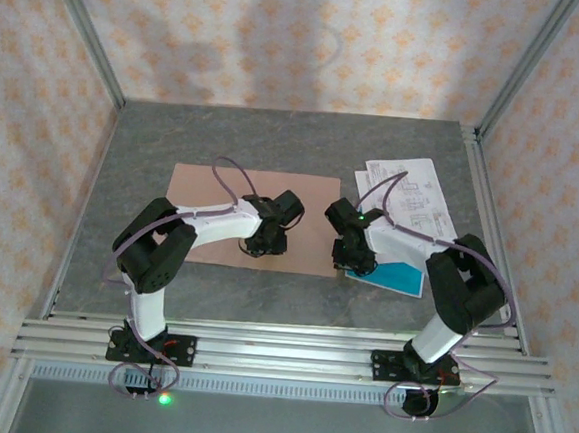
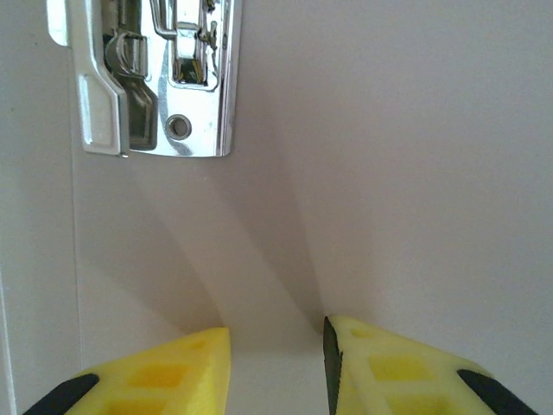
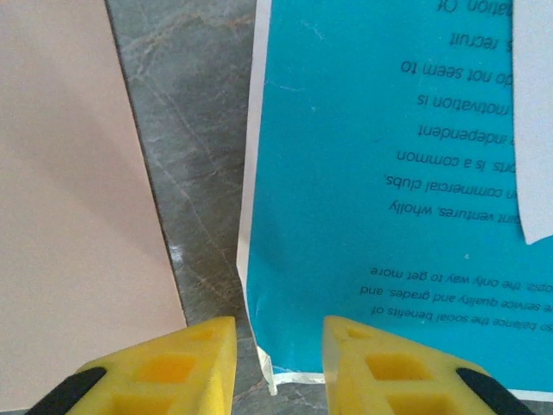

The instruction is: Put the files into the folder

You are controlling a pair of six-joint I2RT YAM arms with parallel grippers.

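The folder [image 1: 192, 184] lies left of the files [image 1: 417, 191] on the table [image 1: 306, 138], a bare strip between them.

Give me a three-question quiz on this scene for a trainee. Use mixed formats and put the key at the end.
1. True or false: the teal sheet already lies inside the folder.
2. Multiple choice: what does the left wrist view show on the folder's inner surface? A) a metal fastener B) a rubber band C) a pen
3. Short answer: is the right gripper open or shut?

Key
1. False. It lies on the table beside the folder, with a strip of bare grey surface between them.
2. A
3. Open. Its yellow fingers stand apart over the teal sheet's near corner.
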